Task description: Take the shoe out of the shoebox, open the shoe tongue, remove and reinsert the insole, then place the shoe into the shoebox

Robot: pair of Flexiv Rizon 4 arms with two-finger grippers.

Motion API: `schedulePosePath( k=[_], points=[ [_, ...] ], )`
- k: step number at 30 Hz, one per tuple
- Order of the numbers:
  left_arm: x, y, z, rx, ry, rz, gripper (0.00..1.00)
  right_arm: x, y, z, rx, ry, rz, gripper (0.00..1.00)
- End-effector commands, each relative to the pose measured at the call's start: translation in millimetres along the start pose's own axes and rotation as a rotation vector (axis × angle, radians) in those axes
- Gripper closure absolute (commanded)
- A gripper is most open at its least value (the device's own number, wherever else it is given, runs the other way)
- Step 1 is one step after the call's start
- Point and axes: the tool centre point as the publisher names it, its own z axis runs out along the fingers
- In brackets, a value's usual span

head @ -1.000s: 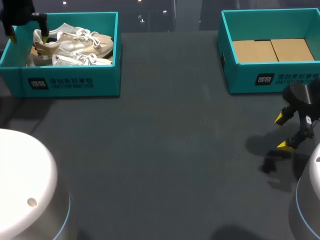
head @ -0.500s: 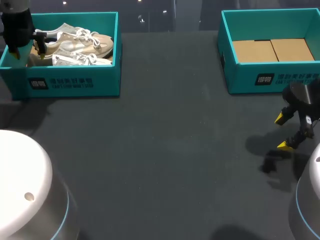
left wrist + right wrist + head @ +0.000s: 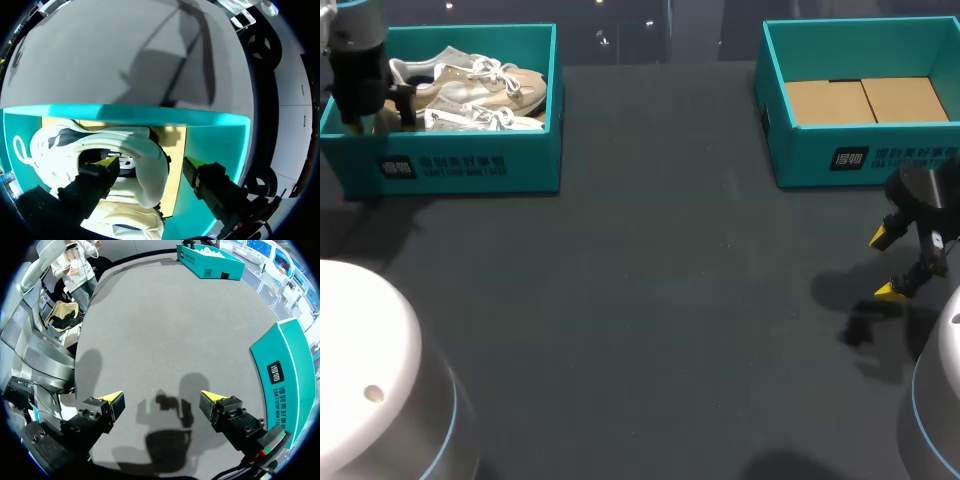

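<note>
Two white and beige laced shoes lie in the left teal shoebox [image 3: 460,165]; the upper shoe [image 3: 470,85] stands upright and the other [image 3: 485,120] is nearer the front wall. My left gripper [image 3: 372,112] is down inside the box's left end. In the left wrist view the left gripper [image 3: 150,164] is open and straddles a white shoe's heel [image 3: 147,175]: one fingertip [image 3: 106,163] sits in the shoe's opening, the other [image 3: 192,163] hangs outside the heel, a little apart from it. My right gripper [image 3: 888,263] [image 3: 162,401] stands open and empty above the table at the right.
A second teal shoebox [image 3: 865,155] with a cardboard floor stands at the back right, close beside the right gripper [image 3: 290,375]. The left shoebox's walls enclose the left gripper. Dark table [image 3: 650,300] stretches between the two boxes.
My left gripper has come down into the left end of the shoebox around the shoe's heel, and its fingers have narrowed a little. The right arm has not moved.
</note>
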Motion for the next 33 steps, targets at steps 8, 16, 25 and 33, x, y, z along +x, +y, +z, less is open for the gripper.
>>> schedulePosePath(
  k=[8, 16, 25, 33],
  points=[
    [4.1, 9, 22, 0.022, 0.0, 0.002, 0.32, 1.6, -0.4, 0, 0.002, -0.003, 0.0, 0.0],
    [5.1, 9, 28, 0.021, 0.0, 0.0, 0.78, 1.6, -0.4, 0, 0.002, -0.003, 0.0, 0.0],
    [12.9, 5, 24, 0.011, 0.0, 0.013, 1.0, 1.6, -0.4, 0, 0.002, -0.003, 0.0, 0.0],
    [27.9, 11, 11, 0.011, -0.016, 0.004, 1.0, 1.6, -0.4, 0, 0.002, -0.003, 0.0, 0.0]
  ],
)
